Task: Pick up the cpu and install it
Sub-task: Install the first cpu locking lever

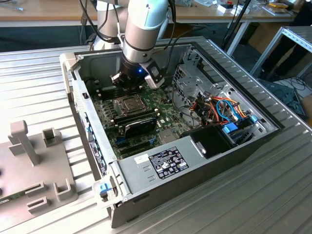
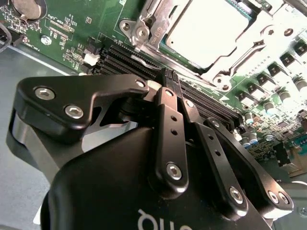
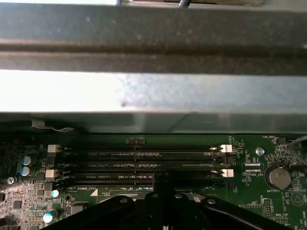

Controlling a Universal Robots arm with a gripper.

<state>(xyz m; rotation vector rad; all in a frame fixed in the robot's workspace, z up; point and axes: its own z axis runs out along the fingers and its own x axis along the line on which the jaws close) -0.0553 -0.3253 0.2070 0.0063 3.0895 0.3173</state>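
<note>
Fixture: grey block with upright posts [image 1: 34, 165] sits at the exterior view's left on the ribbed metal table [image 1: 253, 195].
Case: open computer case [image 1: 161, 165] lies on that table, motherboard [image 1: 146, 122] inside.
Gripper: the gripper [image 2: 169, 79] hangs just above the memory slots [image 3: 139, 165], fingertips pressed together on nothing.
Cpu: silver-topped cpu [image 2: 211, 28] lies seated in the socket frame [image 1: 127, 103], just beside the gripper.
Cables: orange and blue wires [image 1: 224, 109] crowd the case's right end.
Room: wooden benches [image 1: 44, 12] stand behind.

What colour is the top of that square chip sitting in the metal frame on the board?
Dull silver-grey. The cpu shows best in the second wrist view, lying inside the metal socket frame.
</note>
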